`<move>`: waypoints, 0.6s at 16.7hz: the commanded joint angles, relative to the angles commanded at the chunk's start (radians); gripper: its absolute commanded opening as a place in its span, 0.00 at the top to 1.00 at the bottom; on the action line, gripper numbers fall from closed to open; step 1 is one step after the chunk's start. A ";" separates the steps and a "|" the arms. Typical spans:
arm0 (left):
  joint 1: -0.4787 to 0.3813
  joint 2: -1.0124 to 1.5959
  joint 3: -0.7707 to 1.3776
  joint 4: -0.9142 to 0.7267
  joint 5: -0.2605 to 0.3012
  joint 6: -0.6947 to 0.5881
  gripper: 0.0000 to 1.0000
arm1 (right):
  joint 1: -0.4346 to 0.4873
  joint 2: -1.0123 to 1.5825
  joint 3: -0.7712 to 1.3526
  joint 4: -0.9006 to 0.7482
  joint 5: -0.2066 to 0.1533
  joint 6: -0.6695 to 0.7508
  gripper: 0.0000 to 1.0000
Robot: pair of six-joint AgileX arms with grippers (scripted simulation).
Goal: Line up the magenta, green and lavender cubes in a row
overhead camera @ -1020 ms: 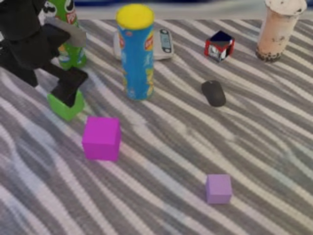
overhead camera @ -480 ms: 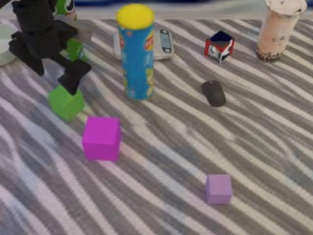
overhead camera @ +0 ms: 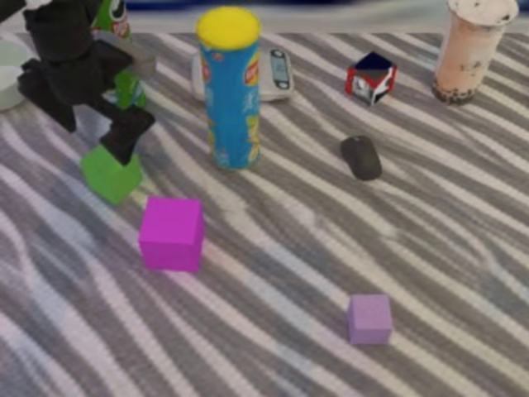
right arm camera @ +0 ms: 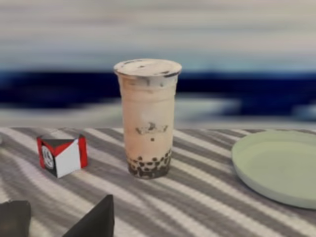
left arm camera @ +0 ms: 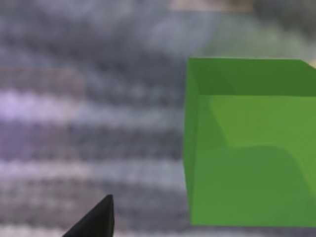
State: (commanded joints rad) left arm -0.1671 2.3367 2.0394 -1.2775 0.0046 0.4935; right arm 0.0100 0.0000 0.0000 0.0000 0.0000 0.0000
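Left gripper (overhead camera: 124,141) above green cube (overhead camera: 111,175)

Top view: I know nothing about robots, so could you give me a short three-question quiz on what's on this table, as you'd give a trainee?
1. True or false: the lavender cube touches the magenta cube.
2. Which cube is the left gripper right above? A) magenta cube B) green cube C) lavender cube
3. What dark, rounded thing lies on the striped cloth to the right of the blue can?

Key: 1. False, they lie well apart. 2. B. 3. The computer mouse.
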 joint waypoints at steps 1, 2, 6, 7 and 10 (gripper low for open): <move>0.001 0.007 -0.026 0.034 0.000 0.000 0.00 | 0.000 0.000 0.000 0.000 0.000 0.000 0.00; 0.001 0.017 -0.057 0.078 0.000 0.001 0.00 | 0.000 0.000 0.000 0.000 0.000 0.000 0.00; 0.004 0.056 -0.176 0.242 0.001 0.004 0.00 | 0.000 0.000 0.000 0.000 0.000 0.000 0.00; 0.004 0.062 -0.193 0.261 0.001 0.005 0.00 | 0.000 0.000 0.000 0.000 0.000 0.000 0.00; 0.004 0.065 -0.199 0.268 0.001 0.005 0.00 | 0.000 0.000 0.000 0.000 0.000 0.000 0.00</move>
State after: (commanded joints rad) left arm -0.1630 2.4016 1.8400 -1.0091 0.0052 0.4983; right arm 0.0100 0.0000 0.0000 0.0000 0.0000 0.0000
